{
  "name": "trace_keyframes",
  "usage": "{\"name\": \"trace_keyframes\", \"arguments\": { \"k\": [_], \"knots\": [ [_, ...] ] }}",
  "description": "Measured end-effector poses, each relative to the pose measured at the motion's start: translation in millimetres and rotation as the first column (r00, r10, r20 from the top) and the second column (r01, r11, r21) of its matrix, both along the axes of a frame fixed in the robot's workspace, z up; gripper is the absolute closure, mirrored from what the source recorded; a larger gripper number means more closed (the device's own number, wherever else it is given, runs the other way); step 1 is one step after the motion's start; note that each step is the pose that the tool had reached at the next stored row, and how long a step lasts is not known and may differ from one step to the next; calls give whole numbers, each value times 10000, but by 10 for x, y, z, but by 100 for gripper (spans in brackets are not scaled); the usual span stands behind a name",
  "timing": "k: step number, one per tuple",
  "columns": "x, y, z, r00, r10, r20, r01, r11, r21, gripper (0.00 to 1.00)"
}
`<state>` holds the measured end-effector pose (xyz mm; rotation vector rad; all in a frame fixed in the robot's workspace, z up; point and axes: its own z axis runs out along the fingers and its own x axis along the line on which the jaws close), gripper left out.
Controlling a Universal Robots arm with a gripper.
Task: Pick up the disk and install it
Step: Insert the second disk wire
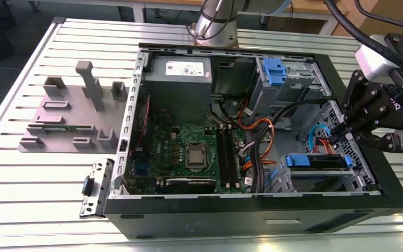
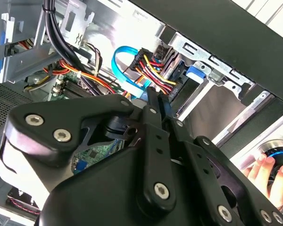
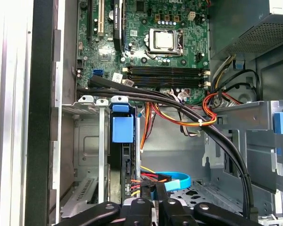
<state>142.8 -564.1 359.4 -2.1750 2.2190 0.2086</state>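
The disk [image 1: 317,160] sits in the lower drive cage at the case's front corner, on the exterior view's right, with its blue caddy facing up. In the first wrist view the disk's blue handle [image 3: 122,129] stands among the cage's metal rails. The second wrist view catches a blue tab of the disk [image 2: 196,71]. My gripper [image 1: 336,137] hovers just above and behind the cage, nearly shut, its fingertips closing on the blue cable's connector. In both wrist views my gripper [image 2: 156,96] [image 3: 153,200] points at the cable connectors plugged in at the disk's rear end.
The open case holds the motherboard [image 1: 187,152], a grey power supply [image 1: 180,65], a second blue caddy [image 1: 275,71] and orange and blue cables [image 1: 257,131]. A grey fixture block [image 1: 69,113] and a metal bracket [image 1: 95,186] lie outside. A person's hand [image 2: 269,172] rests beside the case.
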Motion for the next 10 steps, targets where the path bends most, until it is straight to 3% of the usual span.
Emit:
{"name": "trace_keyframes", "arguments": {
  "k": [7,10],
  "knots": [
    [0,0,-2,10000,0,0,0,10000,0,84],
    [-7,-28,-4,10000,-1,0,1,10000,2,84]
  ]
}}
